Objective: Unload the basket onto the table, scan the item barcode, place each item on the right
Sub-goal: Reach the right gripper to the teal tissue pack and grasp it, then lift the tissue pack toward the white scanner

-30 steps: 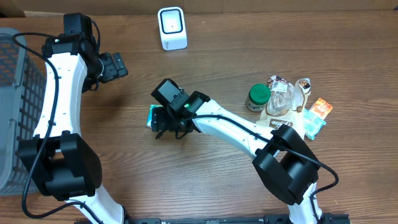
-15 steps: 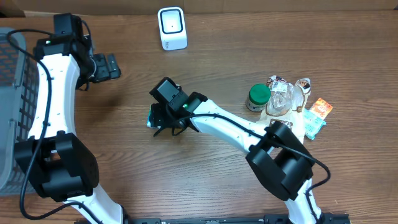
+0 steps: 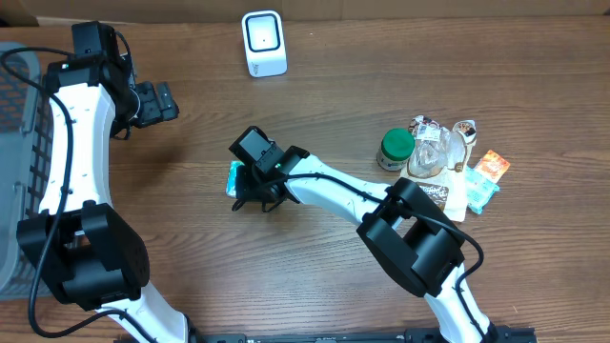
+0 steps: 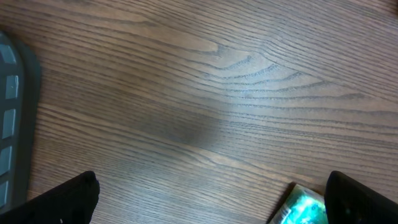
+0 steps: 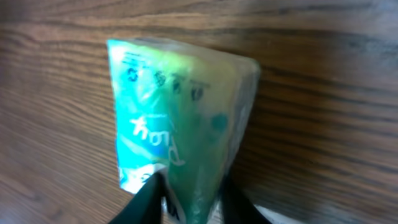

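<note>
The item is a green and teal plastic packet (image 3: 233, 177) lying on the wooden table left of centre. It fills the right wrist view (image 5: 180, 118), with printed lettering on its side. My right gripper (image 3: 251, 187) sits over it. The right gripper (image 5: 193, 199) is shut on the green packet's lower edge, one dark finger on each side. A white barcode scanner (image 3: 264, 43) stands at the back edge. My left gripper (image 3: 152, 101) hovers open at the far left. In its own view, the left gripper (image 4: 211, 205) has bare wood between its fingers, and the packet's corner (image 4: 305, 210) shows at the bottom right.
A grey mesh basket (image 3: 13, 171) stands at the table's left edge, its rim (image 4: 12, 112) in the left wrist view. At the right lies a cluster of other goods: a green-lidded jar (image 3: 396, 148), clear bags (image 3: 429, 152) and small packets (image 3: 486, 176).
The right gripper's fingers have closed onto the packet. The left arm has drawn back toward the far left, still open.
</note>
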